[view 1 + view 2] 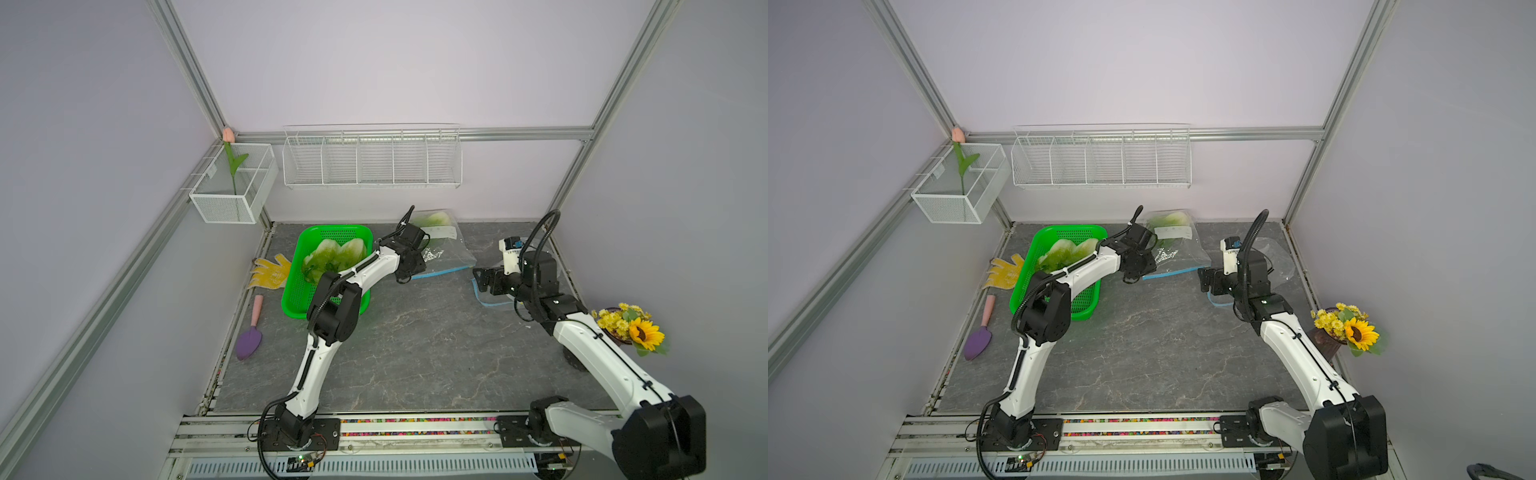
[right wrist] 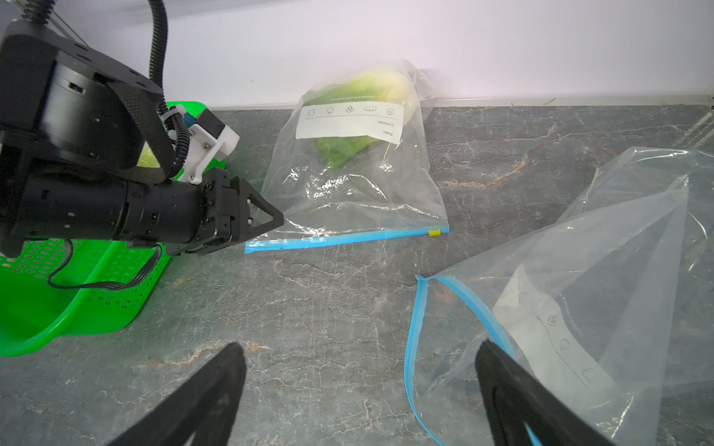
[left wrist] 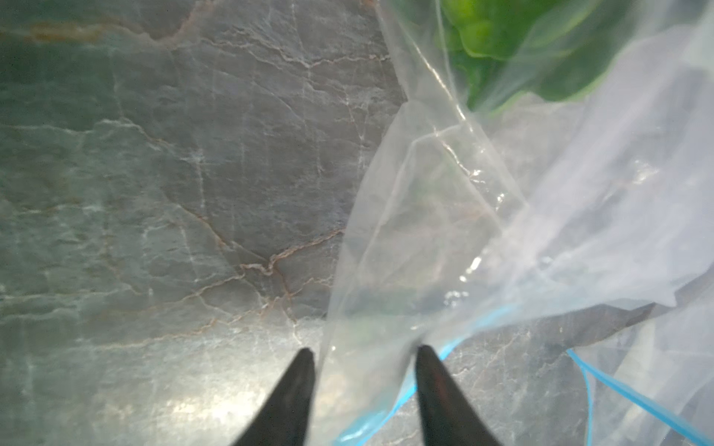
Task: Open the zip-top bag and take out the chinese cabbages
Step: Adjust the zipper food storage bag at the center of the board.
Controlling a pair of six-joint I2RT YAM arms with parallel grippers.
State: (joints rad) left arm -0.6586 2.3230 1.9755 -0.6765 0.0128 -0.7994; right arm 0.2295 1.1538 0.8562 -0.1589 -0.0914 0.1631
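In both top views the zip-top bag [image 1: 446, 249] lies on the table [image 1: 415, 353] in the upper middle of the frame, close to the back wall. Its blue zip strip [image 2: 347, 237] faces the lower edge of the picture. One of the chinese cabbages [image 2: 344, 148] shows through the clear film at the far end of the bag, partly behind a white label. More cabbage heads [image 1: 332, 257] lie in the green basket [image 1: 291, 299], left of centre.

The left pincer [image 3: 363, 349] is at the left end of the zip strip. Its tips stand a narrow gap apart, with the bag's edge running between them; the film does not look pinched, and the wrist view is blurred. The right pincer [image 2: 359, 347] is spread wide, low over the table in the right part of the top views and holding nothing. One of its fingers overlaps the mouth of a second bag [image 2: 579, 270], which lies loose and looks empty.
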